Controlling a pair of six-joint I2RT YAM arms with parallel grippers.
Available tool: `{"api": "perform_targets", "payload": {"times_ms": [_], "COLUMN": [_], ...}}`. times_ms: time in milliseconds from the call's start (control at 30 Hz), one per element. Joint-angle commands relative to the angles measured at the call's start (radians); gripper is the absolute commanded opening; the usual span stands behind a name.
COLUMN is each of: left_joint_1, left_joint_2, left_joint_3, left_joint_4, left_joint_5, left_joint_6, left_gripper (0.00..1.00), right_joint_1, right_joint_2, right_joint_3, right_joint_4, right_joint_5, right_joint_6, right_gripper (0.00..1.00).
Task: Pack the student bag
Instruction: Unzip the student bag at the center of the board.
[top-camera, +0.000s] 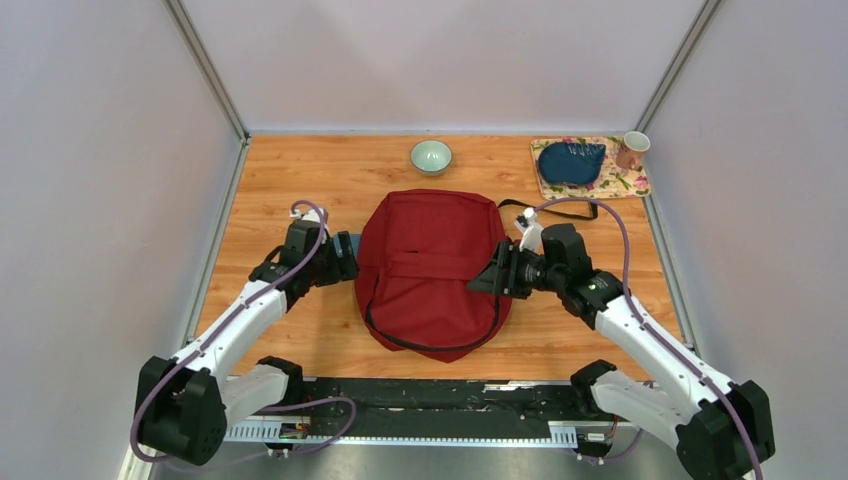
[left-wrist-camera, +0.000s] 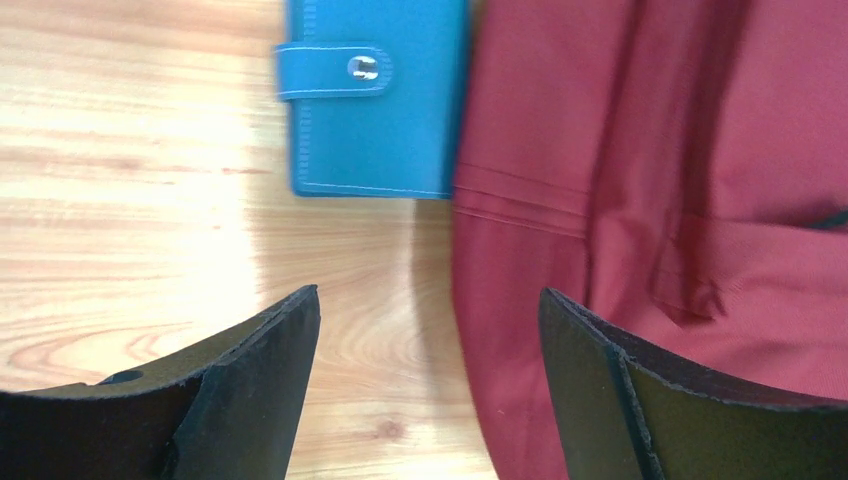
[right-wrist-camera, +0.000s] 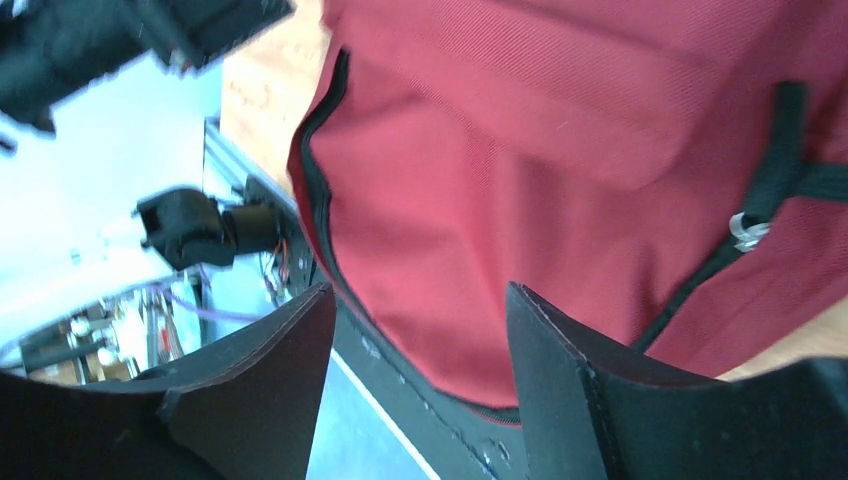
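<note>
The student bag (top-camera: 430, 270), a dark red backpack with black zipper trim, lies flat in the middle of the wooden table. A blue notebook with a snap strap (left-wrist-camera: 375, 110) lies flat against the bag's left edge. My left gripper (top-camera: 345, 258) hovers at that edge, open, with bare wood and the bag's side (left-wrist-camera: 650, 200) between its fingers (left-wrist-camera: 430, 300). My right gripper (top-camera: 485, 278) is at the bag's right side, pointing left over it. Its jaws (right-wrist-camera: 420, 295) stand open above the red fabric (right-wrist-camera: 520, 150), gripping nothing.
A pale green bowl (top-camera: 431, 156) stands behind the bag. At the back right, a floral mat (top-camera: 625, 183) carries a dark blue pouch (top-camera: 571, 162) and a pink cup (top-camera: 631, 150). Grey walls close in three sides; a black rail (top-camera: 430, 395) runs along the near edge.
</note>
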Motion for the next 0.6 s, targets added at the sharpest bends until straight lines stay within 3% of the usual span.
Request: {"api": "perform_targets", "payload": {"times_ms": [0, 133, 267, 567], "left_joint_1": [0.128, 0.225, 0.259, 0.270], "left_joint_2": [-0.001, 0.015, 0.106, 0.449], "left_joint_3": [-0.043, -0.081, -0.049, 0.199], "left_joint_4": [0.008, 0.102, 0.165, 0.105], "left_joint_5": [0.133, 0.238, 0.257, 0.192], "left_joint_6": [-0.038, -0.079, -0.084, -0.037], "left_gripper": [0.87, 0.88, 0.88, 0.88], "right_joint_1": [0.059, 0.060, 0.060, 0.060], "right_joint_2": [-0.092, -0.120, -0.112, -0.137], "right_joint_3": [-0.022, -0.009, 0.022, 0.044], "right_joint_4": [-0.013, -0.109, -0.155, -0.138], "right_joint_5": [-0.066, -0.019, 0.019, 0.026], "right_joint_6": [-0.105, -0.169, -0.193, -0.153], "right_gripper": [0.66, 0.67, 0.67, 0.67]}}
